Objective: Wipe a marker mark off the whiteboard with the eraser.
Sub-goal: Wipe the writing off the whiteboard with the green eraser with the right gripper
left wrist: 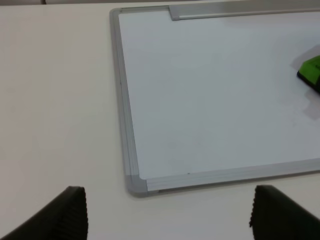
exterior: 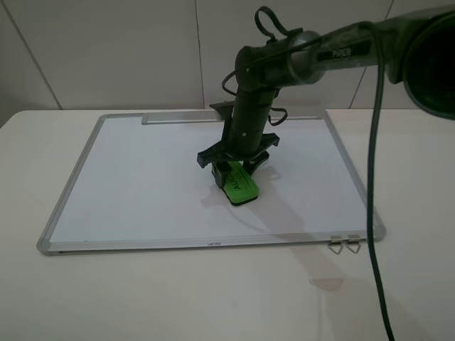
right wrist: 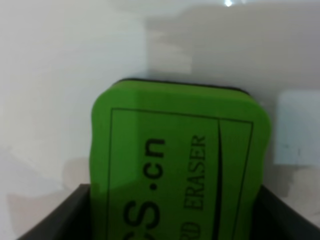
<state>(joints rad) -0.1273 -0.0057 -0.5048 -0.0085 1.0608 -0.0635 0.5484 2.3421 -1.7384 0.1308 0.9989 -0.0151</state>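
Observation:
The whiteboard (exterior: 142, 185) lies flat on the table, silver-framed, with its grey tray strip (exterior: 185, 118) along the far edge. My right gripper (exterior: 234, 170) is shut on the green eraser (exterior: 240, 186) and presses it onto the board's middle. Up close, the eraser (right wrist: 180, 165) fills the right wrist view, its sides pinched between the dark fingers (right wrist: 55, 215). No marker mark shows anywhere on the board. In the left wrist view my left gripper (left wrist: 167, 217) stands open above the bare table, just off the board's near left corner (left wrist: 135, 184). That view catches the eraser (left wrist: 311, 70) at its edge.
Two small metal clips (exterior: 344, 244) hang off the board's near right corner. A black cable (exterior: 375, 213) drops from the right arm across the table's right side. White tabletop (exterior: 178, 298) surrounds the board.

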